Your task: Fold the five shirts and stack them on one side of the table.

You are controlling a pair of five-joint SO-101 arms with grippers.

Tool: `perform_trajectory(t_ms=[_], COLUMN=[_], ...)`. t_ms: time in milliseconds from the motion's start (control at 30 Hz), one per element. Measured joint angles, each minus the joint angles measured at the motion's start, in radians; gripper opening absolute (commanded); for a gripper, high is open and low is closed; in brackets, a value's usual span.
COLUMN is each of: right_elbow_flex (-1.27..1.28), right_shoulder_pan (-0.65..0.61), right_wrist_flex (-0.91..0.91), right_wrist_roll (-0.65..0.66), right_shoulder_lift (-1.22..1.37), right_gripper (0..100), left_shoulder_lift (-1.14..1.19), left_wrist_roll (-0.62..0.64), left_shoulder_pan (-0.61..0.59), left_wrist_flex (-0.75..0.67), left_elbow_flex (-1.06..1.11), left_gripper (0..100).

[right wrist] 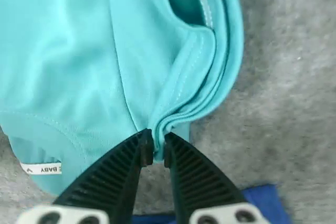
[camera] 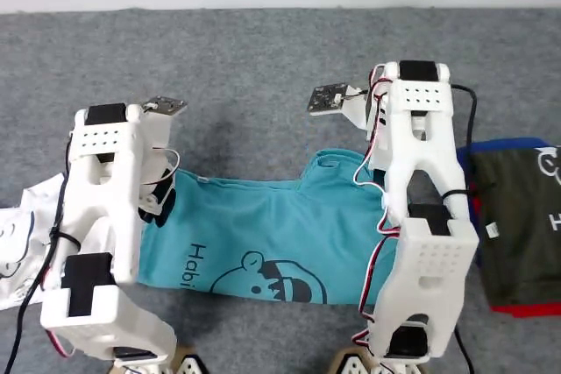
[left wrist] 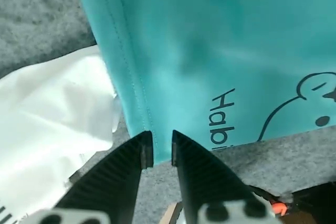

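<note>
1. Here, the teal shirt (camera: 263, 225) lies spread across the middle of the grey desk (camera: 245, 67), print upward, between my two arms.
2. My left hand (left wrist: 162, 150) is just above the hem corner of the teal shirt. No cloth sits between its fingertips.
3. My right hand (right wrist: 157, 148) is pinched shut on a bunch of folds near the collar. This is the end nearest the stack of folded shirts (camera: 517, 225), which has a dark olive one on top.
4. Risk A: the left hand has no grip on the shirt. I judge the hem could slip out once it takes the shirt's weight, dropping that end and skewing the fold.
5. Risk B: the right grip gathers several layers. One layer may pull free before the others, leaving a twisted sleeve or a crease.
6. Risk C: an uneven lift between my two hands would drag the cloth over the rough desk instead of carrying it, so it would bunch.
7. Risk D: the white shirt (left wrist: 47, 114) lies right against the teal hem and could be caught and towed along. At the other end, a wide swing could nudge the stack.
</note>
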Motion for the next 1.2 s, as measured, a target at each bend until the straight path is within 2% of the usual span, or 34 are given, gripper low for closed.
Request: perform_trajectory(t_ms=[167, 500, 733, 833, 933, 1200], right_elbow_flex=[0.114, 0.641, 0.847, 0.865, 0.867, 0.867], right_shoulder_pan=[0.003, -0.041, -0.046, -0.046, -0.046, -0.055], right_wrist_flex=[0.000, 0.000, 0.000, 0.000, -0.009, -0.210], right_wrist_roll=[0.058, 0.285, 0.384, 0.338, 0.226, -0.017], right_shoulder_lift=[-0.080, -0.411, -0.509, -0.517, -0.522, -0.522], right_gripper=[1.0, 1.0, 2.7, 13.5, 24.2, 24.7], left_shoulder_lift=[0.000, 0.000, 0.000, 0.000, 0.000, 0.000], left_wrist_roll=[0.000, 0.000, 0.000, 0.000, 0.000, 0.000], left_shoulder_pan=[0.000, 0.000, 0.000, 0.000, 0.000, 0.000], left_wrist_flex=[0.000, 0.000, 0.000, 0.000, 0.000, 0.000], left_elbow_flex=[0.000, 0.000, 0.000, 0.000, 0.000, 0.000], left_gripper=[7, 7, 7, 7, 7, 7])
